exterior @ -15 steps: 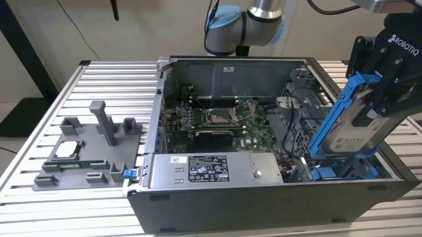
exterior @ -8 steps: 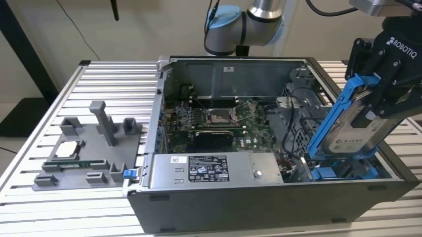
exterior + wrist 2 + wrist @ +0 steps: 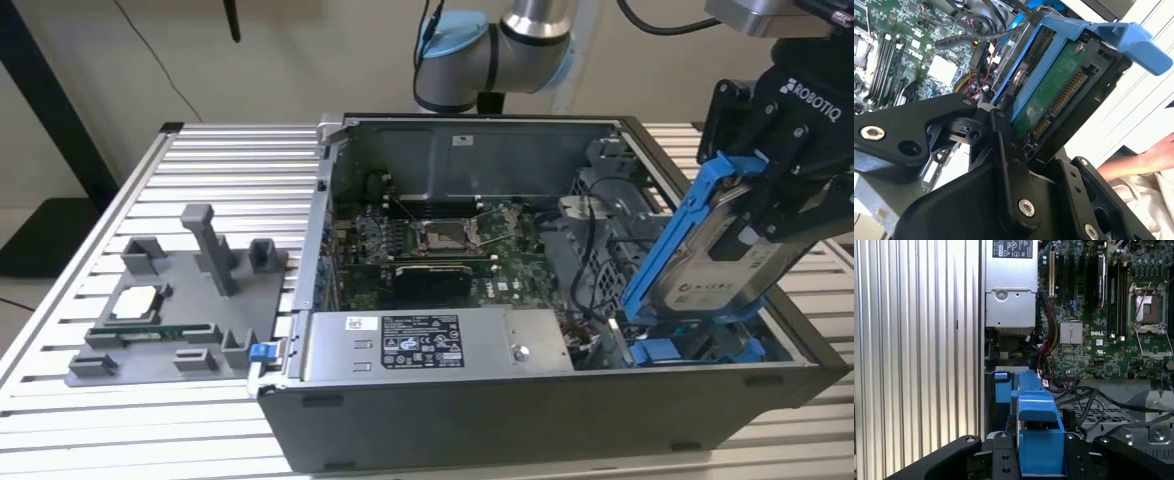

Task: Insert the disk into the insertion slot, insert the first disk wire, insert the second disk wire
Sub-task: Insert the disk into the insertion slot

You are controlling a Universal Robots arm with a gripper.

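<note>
**Disk clamped, upright over the slot**

In the exterior view, your gripper (image 3: 767, 215) is clamped on the disk (image 3: 727, 270) and holds it nearly upright. The disk's lower end reaches the insertion slot (image 3: 694, 347) just below the fingers, inside the computer case (image 3: 534, 405).

In the second wrist view, the fingers (image 3: 1004, 165) pinch the disk, whose green circuit board (image 3: 1054, 95) faces the camera. A person's hand (image 3: 1134, 160) lies off to one side of the gripper.

In the first wrist view, the disk's blue frame sits between the fingers. The slot's blue parts are just ahead of the fingertips, with the motherboard (image 3: 1094, 315) further out.
</note>
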